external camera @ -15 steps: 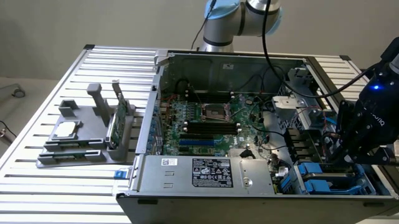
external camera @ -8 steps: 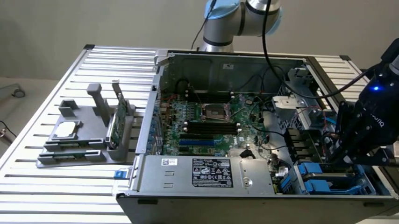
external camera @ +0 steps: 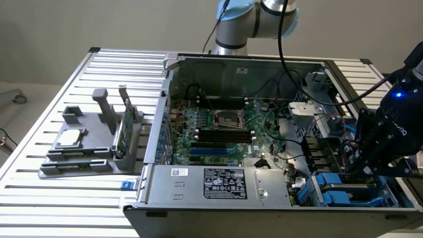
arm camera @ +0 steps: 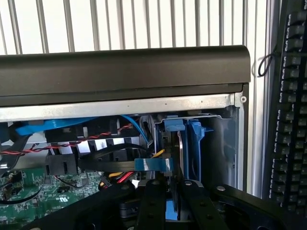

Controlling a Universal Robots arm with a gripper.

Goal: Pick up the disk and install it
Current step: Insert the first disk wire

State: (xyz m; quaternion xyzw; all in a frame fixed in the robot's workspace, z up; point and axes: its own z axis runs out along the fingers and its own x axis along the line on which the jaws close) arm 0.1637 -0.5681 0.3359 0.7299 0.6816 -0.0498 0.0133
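Note:
The disk (arm camera: 178,148) stands on edge in the drive bay at the case's front corner, its blue side rails (arm camera: 194,143) showing on both sides of the thin metal edge. My gripper (arm camera: 171,184) reaches down to it with a black finger (arm camera: 151,201) on one side and another (arm camera: 192,199) on the other, shut on the disk. In the exterior view the gripper (external camera: 362,166) hangs low inside the open computer case (external camera: 165,148) at the exterior view's right, just above blue rails (external camera: 334,191) in the bay.
Cables run beside the bay: a blue flat one (arm camera: 53,127), and a red-black twisted pair (arm camera: 72,143). A black keyboard (arm camera: 288,120) lies outside the case. The motherboard (external camera: 218,129) and power supply (external camera: 218,183) fill the case. A grey stand (external camera: 86,148) on the exterior view's left holds a small silver processor (external camera: 69,139) and a green card (external camera: 122,126).

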